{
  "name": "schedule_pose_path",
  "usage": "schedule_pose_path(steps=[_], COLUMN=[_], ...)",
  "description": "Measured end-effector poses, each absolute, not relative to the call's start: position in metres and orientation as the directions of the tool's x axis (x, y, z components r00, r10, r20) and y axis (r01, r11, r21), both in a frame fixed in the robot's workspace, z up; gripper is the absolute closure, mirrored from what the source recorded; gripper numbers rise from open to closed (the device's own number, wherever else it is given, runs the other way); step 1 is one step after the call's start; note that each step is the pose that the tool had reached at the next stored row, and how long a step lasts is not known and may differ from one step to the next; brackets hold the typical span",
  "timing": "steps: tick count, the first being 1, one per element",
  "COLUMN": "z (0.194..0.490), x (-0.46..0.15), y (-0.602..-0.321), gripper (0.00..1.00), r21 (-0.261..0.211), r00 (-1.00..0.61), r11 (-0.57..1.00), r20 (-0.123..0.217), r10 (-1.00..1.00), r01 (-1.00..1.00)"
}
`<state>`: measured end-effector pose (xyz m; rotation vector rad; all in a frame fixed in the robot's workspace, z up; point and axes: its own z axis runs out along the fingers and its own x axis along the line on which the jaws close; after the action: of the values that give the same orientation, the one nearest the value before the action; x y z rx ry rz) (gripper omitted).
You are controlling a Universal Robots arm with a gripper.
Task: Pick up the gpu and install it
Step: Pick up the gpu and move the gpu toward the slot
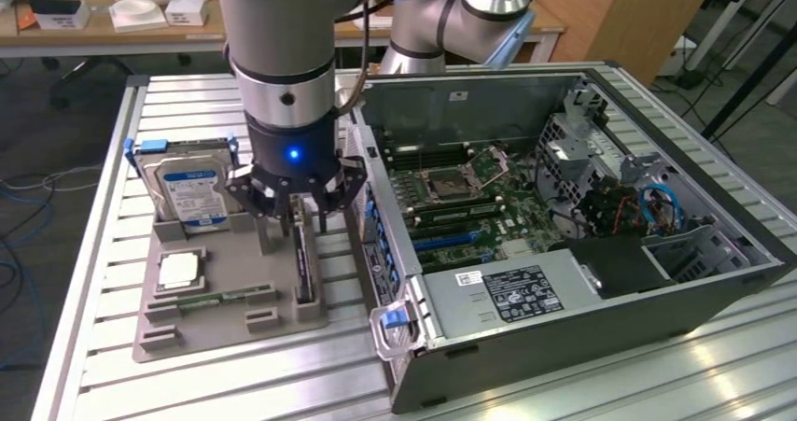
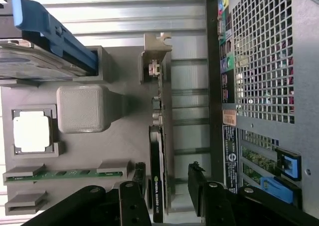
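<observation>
While the end effector (image 1: pixel 302 225) hangs over the grey holder tray (image 1: pixel 187 332), its two black fingers (image 2: pixel 132 203) are released and stand wide apart, grasping nothing. In the wrist view one finger shows on each side of the line of the gpu (image 1: pixel 302 267); if they already flank the card or are higher than it, I cannot tell.

The gpu stands on its long edge in a slot along the tray's edge that faces the computer case (image 1: pixel 697 300). Its pale metal bracket (image 2: pixel 156 51) is at the end nearer to the hard drive (image 1: pixel 187 192). On the card's upper edge white letters read "NVIDIA"; the words after that are too small for me.

The hard drive, upright at the tray's far corner, carries a blue and white label with writing I cannot read. The same holds for the white label on the power supply (image 1: pixel 513 292) and for the dark sticker (image 2: pixel 230 153) on the case's rear panel.

A pale square chip (image 1: pixel 181 270) and a narrow green memory stick (image 1: pixel 218 300) lie in their own seats, apart from the gpu.

Between the tray's edge and the case there is a narrow strip of bare slatted surface (image 1: pixel 174 104). The top edge of the card is free, and the case lies open upward with the motherboard (image 1: pixel 473 197) exposed.
</observation>
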<state>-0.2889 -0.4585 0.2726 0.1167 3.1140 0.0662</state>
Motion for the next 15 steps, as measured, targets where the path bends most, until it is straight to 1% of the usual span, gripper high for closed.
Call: schedule_pose_path(steps=[10, 15], z=[0.254, 0.253], x=[-0.289, -0.289], y=[-0.459, -0.459], gripper=[0.53, 0.53], r21=[0.043, 0.043], r00=[-0.997, -0.997], r11=[0.996, 0.996], r20=[-0.023, -0.023], r10=[0.075, 0.075], r01=[0.074, 0.074])
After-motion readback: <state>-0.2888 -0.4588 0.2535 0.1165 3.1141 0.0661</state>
